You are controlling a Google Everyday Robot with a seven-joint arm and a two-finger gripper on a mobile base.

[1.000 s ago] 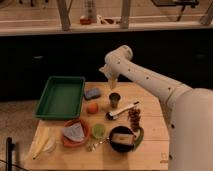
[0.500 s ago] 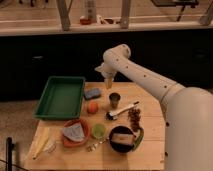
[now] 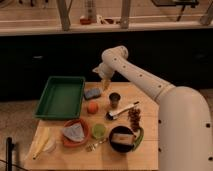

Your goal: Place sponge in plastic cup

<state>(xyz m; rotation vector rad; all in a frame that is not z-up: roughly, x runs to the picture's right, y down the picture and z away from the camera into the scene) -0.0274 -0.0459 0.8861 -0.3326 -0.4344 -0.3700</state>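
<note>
The sponge (image 3: pixel 92 93), a blue-grey block, lies flat on the wooden table (image 3: pixel 150 150) just right of the green tray. A light green plastic cup (image 3: pixel 99 131) stands upright nearer the front, between the orange plate and the black bowl. A small dark cup (image 3: pixel 114 99) stands upright right of the sponge. My gripper (image 3: pixel 105 83) points down over the table's back edge, well above and to the right of the sponge, between it and the dark cup. It touches neither.
A green tray (image 3: pixel 60 96) sits at back left. An orange fruit (image 3: pixel 92 107), an orange plate with grey cloth (image 3: pixel 74 132), a black bowl (image 3: pixel 122 139), a brush (image 3: pixel 121 111), a dark snack pile (image 3: pixel 134 119), a spoon (image 3: pixel 94 145) and a yellow item (image 3: pixel 42 144) crowd the table.
My gripper has hardly moved and is still over the table's back edge, well above and right of the sponge. The objects on the table have not moved.
</note>
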